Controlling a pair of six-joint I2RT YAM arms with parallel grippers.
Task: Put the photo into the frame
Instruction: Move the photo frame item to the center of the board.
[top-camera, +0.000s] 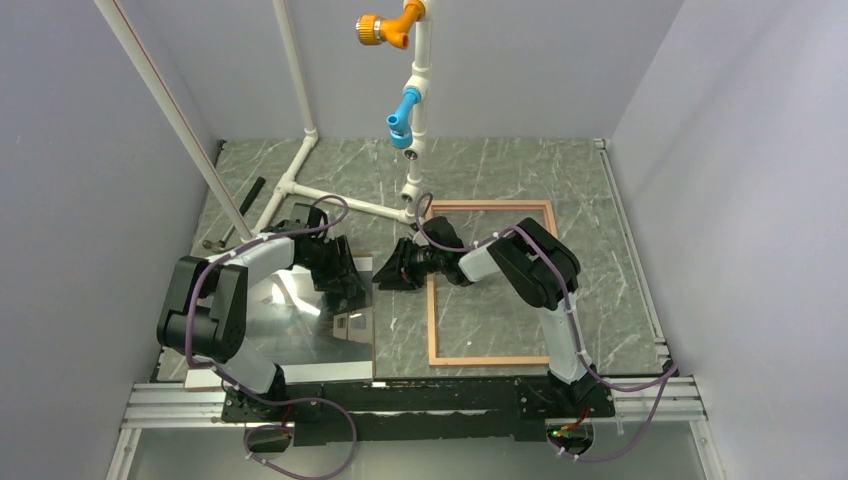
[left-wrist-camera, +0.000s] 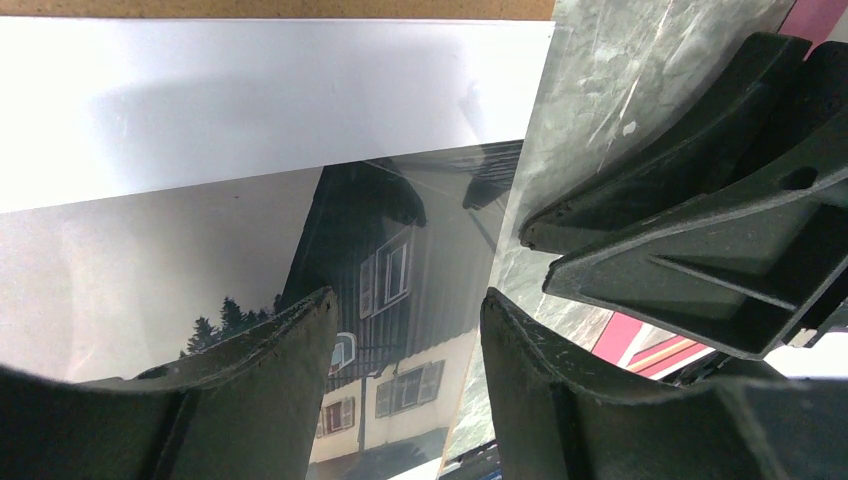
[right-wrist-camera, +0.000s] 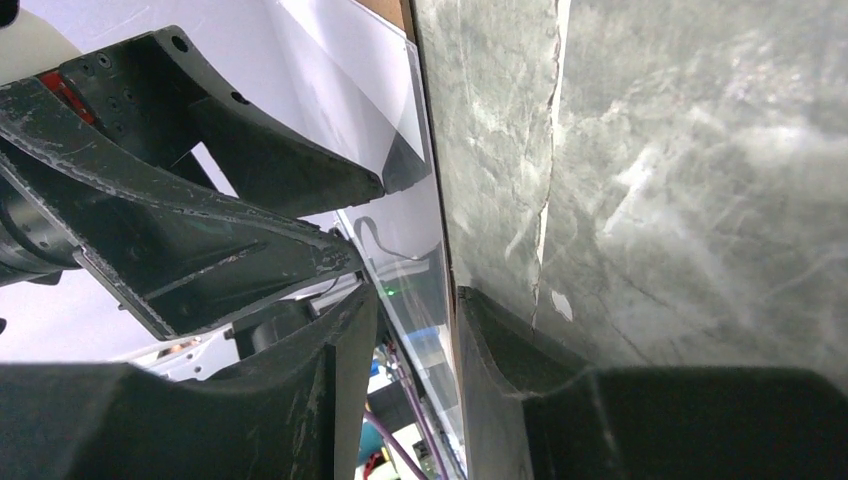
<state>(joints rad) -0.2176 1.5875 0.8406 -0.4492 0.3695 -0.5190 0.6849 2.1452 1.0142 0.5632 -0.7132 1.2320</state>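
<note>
The photo (top-camera: 300, 322), a glossy print of a house with a white margin, lies flat at the left of the table. In the left wrist view the photo (left-wrist-camera: 200, 240) fills the floor, with a brown backing board (left-wrist-camera: 270, 8) under its far edge. My left gripper (left-wrist-camera: 410, 300) is open, one finger over the print and one over the table. My right gripper (right-wrist-camera: 418, 295) is open, its jaws on either side of the photo's (right-wrist-camera: 412, 255) right edge; a gap shows on one side. The two grippers nearly meet, left gripper (top-camera: 352, 280) and right gripper (top-camera: 385, 270). The frame (top-camera: 432, 320) lies tan side up at the right.
A white pipe stand (top-camera: 415, 110) with orange and blue fittings rises at the back centre, its base pipes (top-camera: 330, 195) running across the table. A dark tool (top-camera: 240, 200) lies at the back left. Grey walls close in both sides.
</note>
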